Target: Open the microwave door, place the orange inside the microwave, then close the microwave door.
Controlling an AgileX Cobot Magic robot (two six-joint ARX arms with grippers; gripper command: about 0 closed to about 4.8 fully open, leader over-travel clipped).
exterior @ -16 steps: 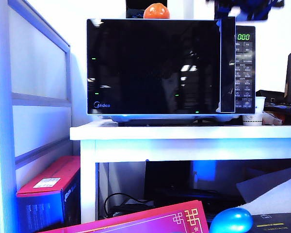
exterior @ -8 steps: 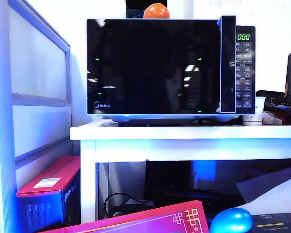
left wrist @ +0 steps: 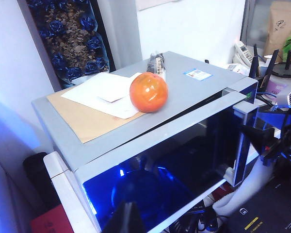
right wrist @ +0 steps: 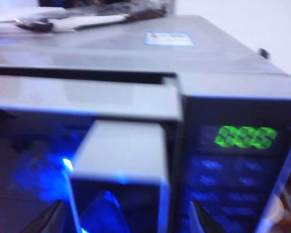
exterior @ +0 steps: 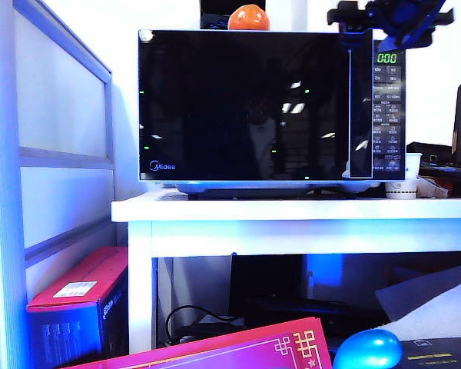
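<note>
The microwave door (exterior: pixel 246 108) is a glossy black panel with a vertical handle strip (exterior: pixel 360 108). In the left wrist view the door (left wrist: pixel 184 165) stands slightly ajar at its handle side. The orange (exterior: pixel 248 18) rests on top of the microwave, on papers (left wrist: pixel 148 92). My right gripper (exterior: pixel 392 19) hangs at the top of the handle. In the right wrist view it (right wrist: pixel 126 221) is open, one finger on each side of the handle (right wrist: pixel 119 170) with gaps showing. My left gripper (left wrist: pixel 128 219) is shut and empty, held high on the door's hinge side, out of the exterior view.
The microwave stands on a white table (exterior: pixel 292 209) with a paper cup (exterior: pixel 403 181) beside its control panel (exterior: pixel 388 108). A blue ball (exterior: pixel 366 350) and a red box (exterior: pixel 77 307) lie below. A white frame (exterior: pixel 4 192) stands at the left.
The right gripper rose out of the exterior view, then came back down at the top of the handle. Reflections in the door glass shifted. The orange stayed put.
</note>
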